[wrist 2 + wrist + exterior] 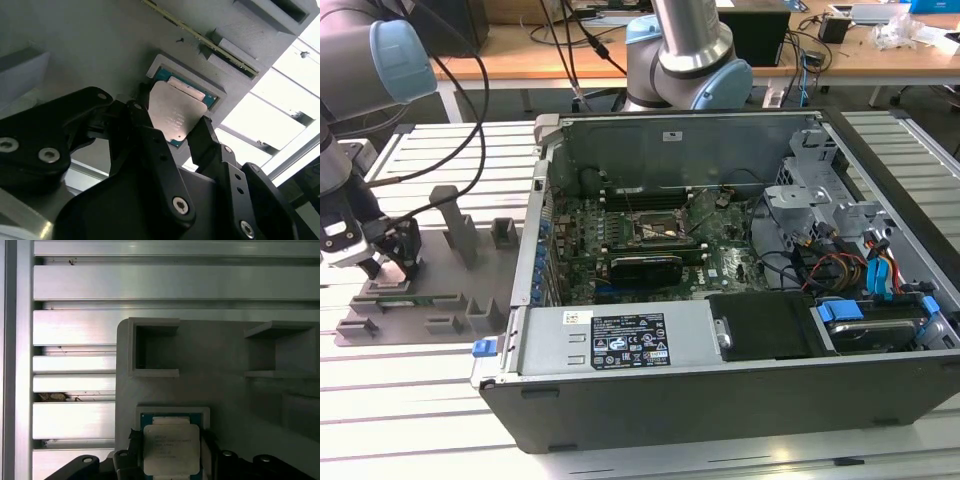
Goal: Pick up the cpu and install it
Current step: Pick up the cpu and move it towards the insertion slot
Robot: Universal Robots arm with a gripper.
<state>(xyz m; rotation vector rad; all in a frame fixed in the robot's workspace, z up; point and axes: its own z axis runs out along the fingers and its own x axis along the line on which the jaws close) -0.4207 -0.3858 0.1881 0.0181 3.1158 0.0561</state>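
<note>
The cpu (176, 114) is square, with no long axis. It lies flat with its silver top facing up, over the recess of the grey fixture (225, 385). The tool (172, 123) is clenched on two opposite edges of it, well apart from the computer case (620, 390) on the desk (410, 400).

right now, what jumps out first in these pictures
The open computer case dominates the exterior view, motherboard exposed. At that view's left the gripper hangs over the grey fixture; in both wrist views its fingers clamp the silver cpu above a square recess.
</note>
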